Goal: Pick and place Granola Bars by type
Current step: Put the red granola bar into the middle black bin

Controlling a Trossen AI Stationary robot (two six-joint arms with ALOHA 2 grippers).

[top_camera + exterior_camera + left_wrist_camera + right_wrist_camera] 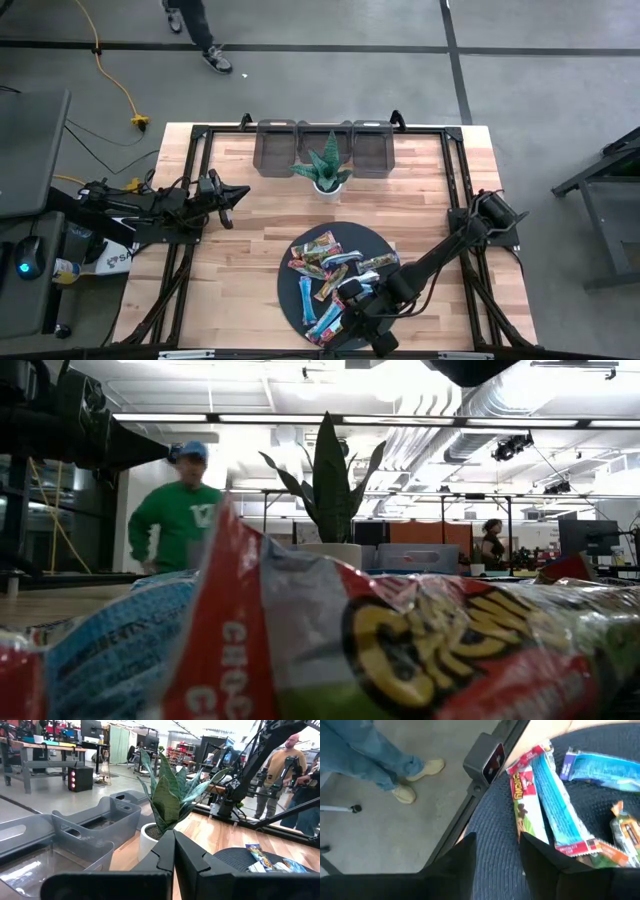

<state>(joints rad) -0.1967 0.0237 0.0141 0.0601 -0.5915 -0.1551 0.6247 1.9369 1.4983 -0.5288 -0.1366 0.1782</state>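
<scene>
Several granola bars [330, 265] in blue, green, orange and white wrappers lie in a loose heap on a dark round mat [290, 290] near the table's front edge. In the right wrist view a green-and-white bar [525, 805] lies beside a blue bar [560, 810]. My right gripper [497, 860] hangs open over the mat's near part, slanting down, with only bare mat between its fingers; in the high view this gripper [345, 318] is at the near end of the heap. My left gripper [174, 855] is shut and level at the table's left edge [235, 195].
Three grey bins [325, 148] stand in a row at the far edge, with a potted spiky plant [325, 170] just in front of them. The table's black frame [485, 760] runs close by the mat's near side. People stand beyond the table.
</scene>
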